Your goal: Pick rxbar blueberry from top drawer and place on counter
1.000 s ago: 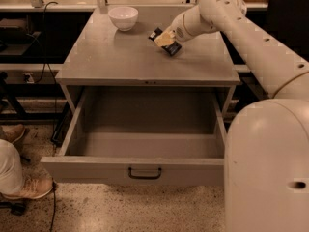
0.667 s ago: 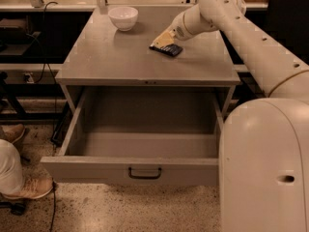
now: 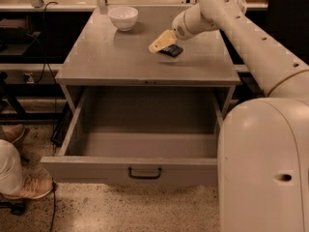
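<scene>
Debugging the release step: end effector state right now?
The end effector: over the counter, right beside the rxbar blueberry; holding nothing, though open or closed cannot be told.

The gripper [image 3: 159, 44] hung low over the middle-right of the counter [image 3: 111, 57], the rxbar blueberry [image 3: 173, 50] just at its tip, and the arm [image 3: 251, 37] slanted in from the right, blocking that side. The white bowl [image 3: 123, 17] stood near the far edge, well apart, leaving the counter's left and front open. The top drawer [image 3: 145, 170] stood pulled out, its inside free, though the robot's base [image 3: 263, 168] crowded its right front corner.
</scene>
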Controlling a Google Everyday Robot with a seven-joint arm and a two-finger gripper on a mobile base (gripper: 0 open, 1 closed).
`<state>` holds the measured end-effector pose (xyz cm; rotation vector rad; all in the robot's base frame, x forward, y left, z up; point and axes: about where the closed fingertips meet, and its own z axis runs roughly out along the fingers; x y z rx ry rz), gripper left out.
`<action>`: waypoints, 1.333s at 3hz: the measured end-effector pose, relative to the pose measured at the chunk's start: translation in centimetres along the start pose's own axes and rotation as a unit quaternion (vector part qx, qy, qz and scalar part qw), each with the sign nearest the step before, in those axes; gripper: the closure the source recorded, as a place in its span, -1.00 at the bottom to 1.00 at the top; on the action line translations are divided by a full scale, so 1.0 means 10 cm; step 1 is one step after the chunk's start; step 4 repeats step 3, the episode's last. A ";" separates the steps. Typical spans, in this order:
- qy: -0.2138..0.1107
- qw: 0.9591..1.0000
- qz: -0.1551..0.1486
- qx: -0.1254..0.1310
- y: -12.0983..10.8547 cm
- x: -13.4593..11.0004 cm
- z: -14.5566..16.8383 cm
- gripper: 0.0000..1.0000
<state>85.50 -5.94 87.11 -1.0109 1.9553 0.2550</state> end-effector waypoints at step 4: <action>-0.002 0.996 0.069 0.054 0.12 0.48 -0.48 -1.00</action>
